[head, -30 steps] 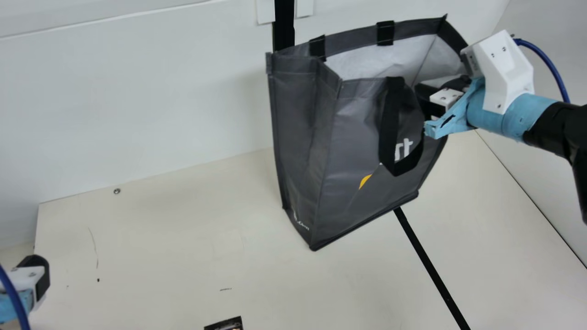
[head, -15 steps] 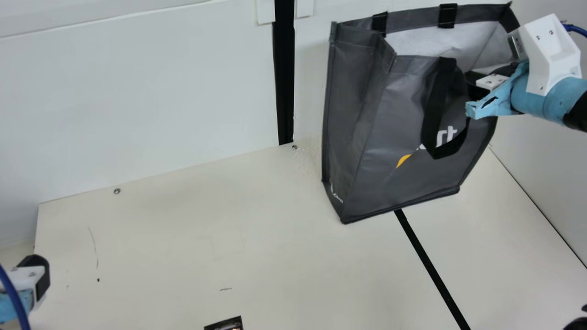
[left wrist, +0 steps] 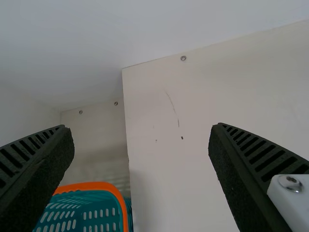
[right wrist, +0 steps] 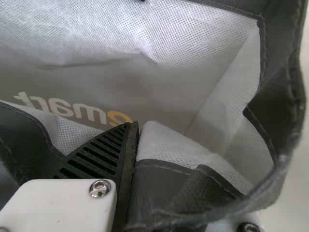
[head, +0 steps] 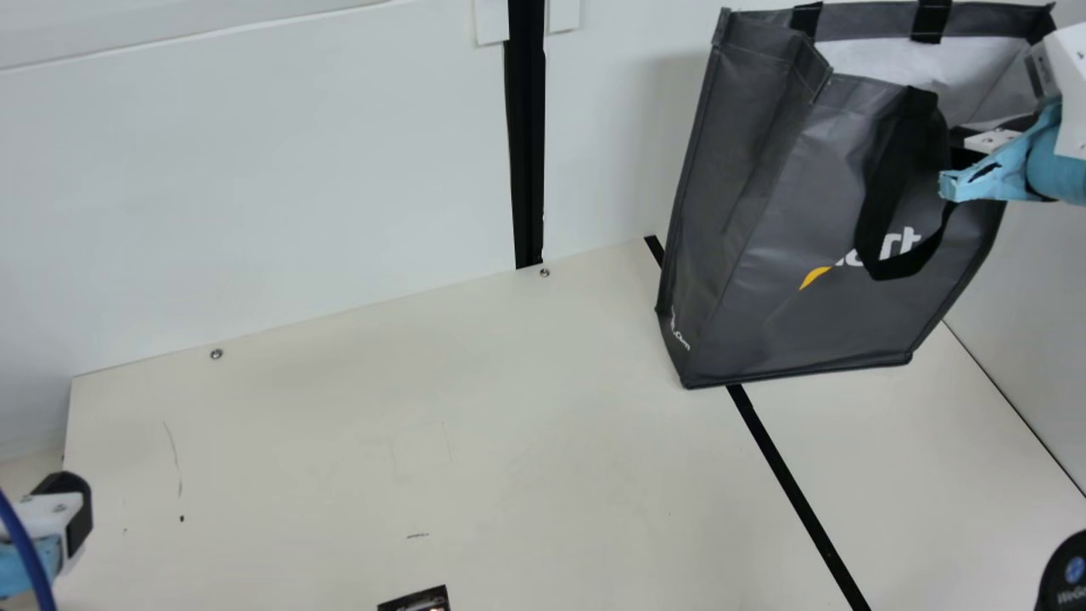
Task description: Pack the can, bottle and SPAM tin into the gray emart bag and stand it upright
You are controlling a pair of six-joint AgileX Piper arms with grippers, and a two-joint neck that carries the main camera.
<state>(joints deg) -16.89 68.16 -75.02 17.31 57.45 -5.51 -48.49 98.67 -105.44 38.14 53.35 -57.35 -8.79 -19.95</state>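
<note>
Bag (head: 789,229) shifted rightward, wall grasped by right fingers (right wrist: 104,152); left fingers (left wrist: 236,169) open and empty. Bag tilted, upright stand remains; whether packed, cannot tell.

Main view: large white lettering (head: 901,244) stands on the front of the tall gray rectangular emart bag (head: 764,212). A black fabric handle (head: 878,199) hangs across the word; "rt" reads clearly, and a curved yellow piece of a letter (head: 814,277) shows to its left. Low on the bag's narrow side, small white print (head: 681,335) ends in ".com"; its start is too small to read. At the lower right, a black rounded object (head: 1056,564) bears a blue round mark (head: 1076,569) above cut-off pale letters, apparently "WeGo".

Right wrist view: "emart" (right wrist: 72,110) shows mirror-reversed on the bag's inside, its "e" orange-yellow, "mart" pale.
</note>
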